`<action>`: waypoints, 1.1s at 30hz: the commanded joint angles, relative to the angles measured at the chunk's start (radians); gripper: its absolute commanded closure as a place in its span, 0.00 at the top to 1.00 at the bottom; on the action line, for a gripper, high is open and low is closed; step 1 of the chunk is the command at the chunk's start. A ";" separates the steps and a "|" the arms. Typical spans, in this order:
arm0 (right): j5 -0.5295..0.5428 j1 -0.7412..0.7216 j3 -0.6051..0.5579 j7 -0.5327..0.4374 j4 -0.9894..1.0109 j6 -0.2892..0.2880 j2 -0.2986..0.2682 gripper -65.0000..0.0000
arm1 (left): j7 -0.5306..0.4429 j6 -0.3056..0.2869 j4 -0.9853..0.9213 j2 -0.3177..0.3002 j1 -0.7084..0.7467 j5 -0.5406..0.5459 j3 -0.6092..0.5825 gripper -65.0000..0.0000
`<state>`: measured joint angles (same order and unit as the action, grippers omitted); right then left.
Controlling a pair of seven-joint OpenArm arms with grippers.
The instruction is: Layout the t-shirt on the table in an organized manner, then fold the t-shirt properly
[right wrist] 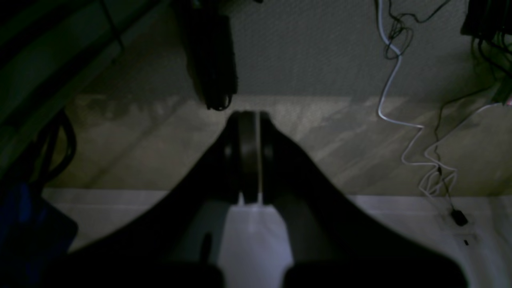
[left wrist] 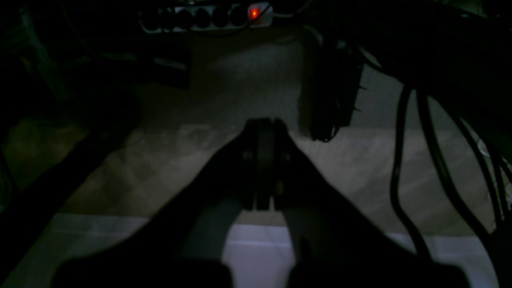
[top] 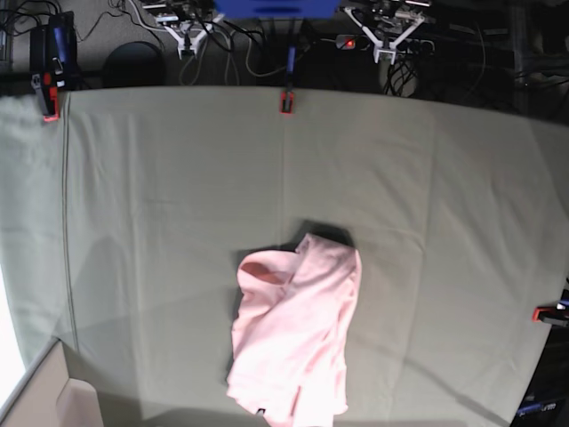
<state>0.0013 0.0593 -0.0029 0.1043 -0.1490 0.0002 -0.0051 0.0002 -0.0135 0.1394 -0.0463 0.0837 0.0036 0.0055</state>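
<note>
T-shirt [top: 293,334] lies crumpled at six o'clock on the table [top: 160,196], long axis running six to twelve. Both arms sit far off at twelve (neither clearly nearer): left gripper [left wrist: 264,164] and right gripper [right wrist: 248,156] closed, empty.

Power strip [left wrist: 208,18] with red lit switch, white cable [right wrist: 404,120] on the floor, red clamps [top: 286,101] at counter edges, black cables [left wrist: 404,168]

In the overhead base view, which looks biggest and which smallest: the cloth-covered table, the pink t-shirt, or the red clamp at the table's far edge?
Largest to smallest, as they appear in the base view:
1. the table, filling nearly the whole picture
2. the t-shirt, bunched near the front edge
3. the red clamp, tiny, though it is also farthest from the camera
</note>
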 commanded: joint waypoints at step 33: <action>0.004 0.606 0.004 0.140 -1.004 -0.013 -0.026 0.00 | 0.024 0.010 0.799 -0.168 0.546 0.172 0.001 0.00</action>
<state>0.0002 0.6609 0.0010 0.2607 -1.1465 -0.0059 -0.0299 0.0387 -0.0097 0.9318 -0.2028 0.6292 0.1757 0.0025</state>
